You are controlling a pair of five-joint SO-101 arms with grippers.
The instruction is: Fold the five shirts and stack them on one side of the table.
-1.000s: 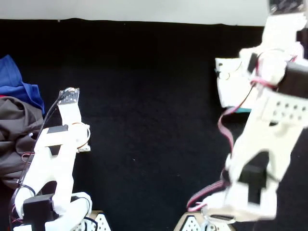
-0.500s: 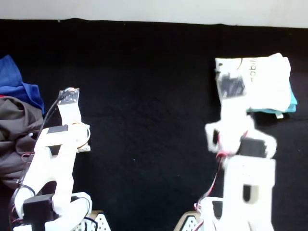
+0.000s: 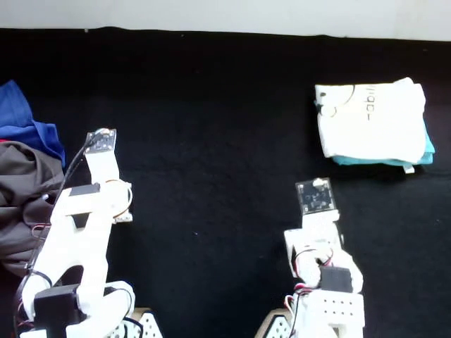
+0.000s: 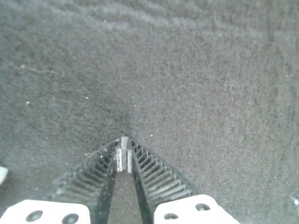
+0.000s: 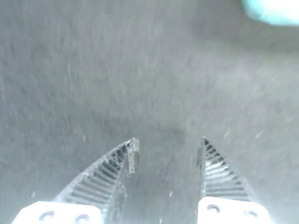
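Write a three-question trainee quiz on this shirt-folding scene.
1. True or false: the white shirt lies folded on top of the teal shirt.
2. The left gripper is shut. The right gripper is: A) open B) shut on a shirt C) shut, empty.
3. Fill in: the crumpled blue shirt and dark shirt lie beside the ____ arm.
Key: 1 true; 2 A; 3 left arm.

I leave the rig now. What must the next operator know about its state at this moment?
Left gripper: shut, empty, above bare table.
Right gripper: open, empty, above the table.
Done: white shirt folded on a teal shirt, on the table's right side.
To do: blue shirt and grey shirt lie crumpled at the left edge, to fold and stack.
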